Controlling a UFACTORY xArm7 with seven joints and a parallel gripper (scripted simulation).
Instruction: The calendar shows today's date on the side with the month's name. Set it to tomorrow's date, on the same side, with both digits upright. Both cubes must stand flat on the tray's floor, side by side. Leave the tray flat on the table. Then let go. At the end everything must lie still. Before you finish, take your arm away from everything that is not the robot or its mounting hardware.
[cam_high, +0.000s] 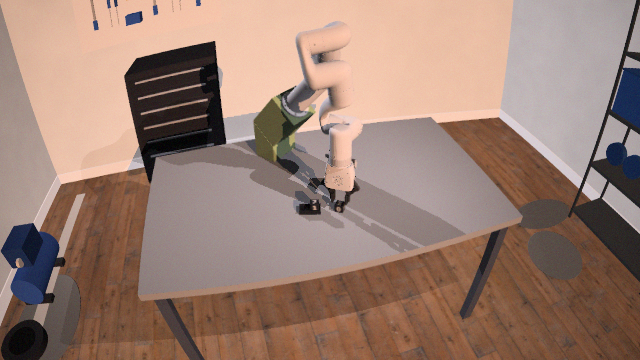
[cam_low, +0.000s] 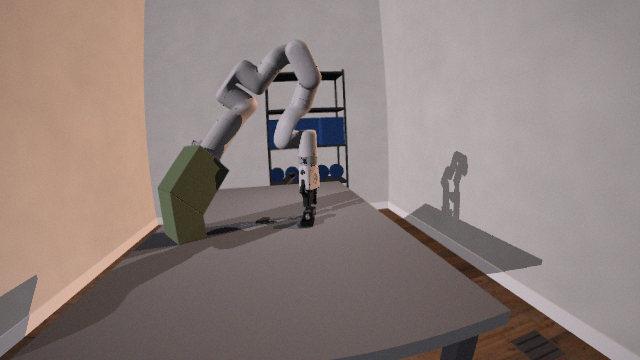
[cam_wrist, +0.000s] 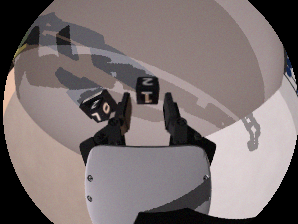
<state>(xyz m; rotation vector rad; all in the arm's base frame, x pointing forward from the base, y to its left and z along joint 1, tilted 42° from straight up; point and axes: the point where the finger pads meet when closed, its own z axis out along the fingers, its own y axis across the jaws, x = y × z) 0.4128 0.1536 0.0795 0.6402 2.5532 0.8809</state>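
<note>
The black tray (cam_high: 305, 211) (cam_low: 306, 223) lies on the table. A black cube (cam_high: 314, 204) stands at its right end in the top view. In the wrist view a dark cube (cam_wrist: 100, 106) left of the fingers shows light digits, a 7 and a 0 among them. A second black cube (cam_high: 339, 206) (cam_wrist: 147, 91) lies on the table just right of the tray, apart from it. It shows a sideways 2 and a 1 in the wrist view. My gripper (cam_high: 340, 198) (cam_wrist: 147, 100) is partly open and points down just above this cube, with a gap on each side.
A small dark shadow of my gripper lies farther back on the table (cam_high: 225, 240), towards the green arm base (cam_high: 272, 127). The arm's shadows cross the table around the cubes. A dark drawer cabinet (cam_high: 175, 100) stands behind the table.
</note>
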